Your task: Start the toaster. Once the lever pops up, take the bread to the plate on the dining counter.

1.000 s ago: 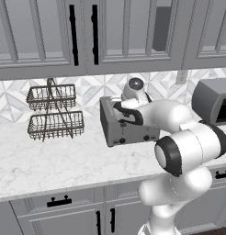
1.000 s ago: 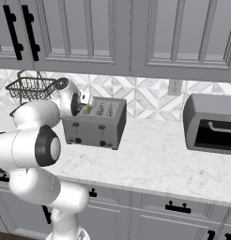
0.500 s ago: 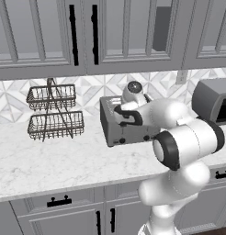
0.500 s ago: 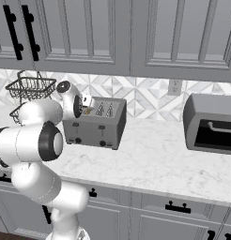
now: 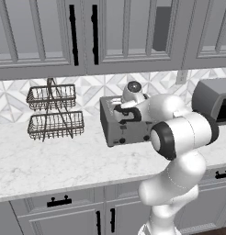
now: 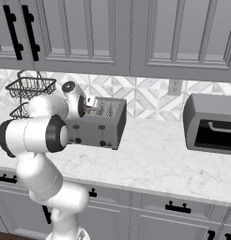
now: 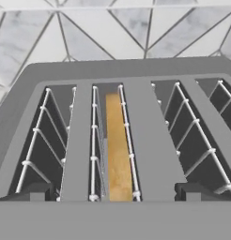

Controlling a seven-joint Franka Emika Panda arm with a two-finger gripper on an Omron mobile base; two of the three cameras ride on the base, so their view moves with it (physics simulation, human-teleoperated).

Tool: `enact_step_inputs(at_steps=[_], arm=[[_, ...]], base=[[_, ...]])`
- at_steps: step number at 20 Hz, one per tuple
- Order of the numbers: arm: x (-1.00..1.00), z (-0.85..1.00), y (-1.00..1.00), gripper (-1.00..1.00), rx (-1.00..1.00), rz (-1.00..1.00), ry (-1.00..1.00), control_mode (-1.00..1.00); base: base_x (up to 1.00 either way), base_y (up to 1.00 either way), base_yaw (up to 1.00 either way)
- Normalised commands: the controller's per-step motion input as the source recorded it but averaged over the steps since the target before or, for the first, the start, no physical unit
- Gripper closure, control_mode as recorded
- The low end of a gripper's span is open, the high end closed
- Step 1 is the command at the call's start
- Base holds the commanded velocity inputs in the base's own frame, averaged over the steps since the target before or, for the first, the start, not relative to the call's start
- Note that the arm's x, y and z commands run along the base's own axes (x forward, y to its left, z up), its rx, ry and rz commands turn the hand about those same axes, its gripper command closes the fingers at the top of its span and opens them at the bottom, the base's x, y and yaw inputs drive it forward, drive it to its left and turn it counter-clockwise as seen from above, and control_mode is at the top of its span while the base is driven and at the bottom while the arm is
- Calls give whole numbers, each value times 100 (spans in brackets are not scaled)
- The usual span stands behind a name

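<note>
A: Left base view? 
B: The toaster (image 5: 118, 126) sat mid-frame on the tabletop (image 5: 50, 160).
A: Right base?
B: Toaster centre-left.
A: Hand view?
B: The claw (image 7: 115, 193) stood apart; the bread (image 7: 118, 149) filled the second slot from left.

Grey panelled wall cabinets (image 5: 87, 36) with dark handles span twelve o'clock above a geometric tiled backsplash (image 6: 145, 96). The white marble counter (image 5: 50, 165) runs across the middle, with grey drawers (image 6: 173, 211) at six o'clock.
</note>
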Motion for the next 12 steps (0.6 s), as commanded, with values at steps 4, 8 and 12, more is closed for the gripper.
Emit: enact_step_inputs(at_steps=[4,8,12], arm=[[16,-3,0,-100,0,0,0,-100],[17,-4,0,-100,0,0,0,-100],[2,-6,0,-100,0,0,0,-100]], base=[[0,0,0],[0,0,0],[0,0,0]])
